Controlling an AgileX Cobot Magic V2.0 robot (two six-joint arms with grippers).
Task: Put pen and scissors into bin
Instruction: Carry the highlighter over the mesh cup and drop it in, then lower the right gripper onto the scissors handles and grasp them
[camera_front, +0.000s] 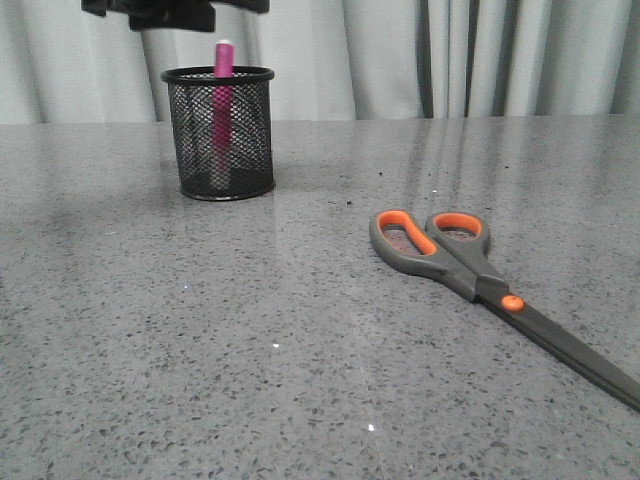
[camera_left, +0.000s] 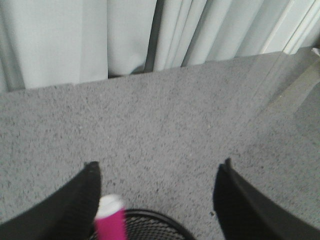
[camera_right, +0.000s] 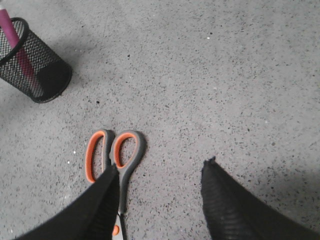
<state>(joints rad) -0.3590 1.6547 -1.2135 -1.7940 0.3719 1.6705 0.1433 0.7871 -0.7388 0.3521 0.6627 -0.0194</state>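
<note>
One item is binned, the pen (camera_front: 223, 95) upright in the bin (camera_front: 222, 132); my right hand (camera_right: 160, 172), fingers wide and empty, should close squarely on the scissors (camera_front: 470, 270) lying flat on the bench (camera_front: 200, 350), well apart from the bin.

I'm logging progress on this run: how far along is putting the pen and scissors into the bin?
About halfway. Done: the pen stands in the bin, its top above the rim. In hand: nothing; the left hand is open above the bin, and the right hand is open over the scissors. Left: the scissors lie flat on the table, apart from the bin, not yet gripped.
</note>
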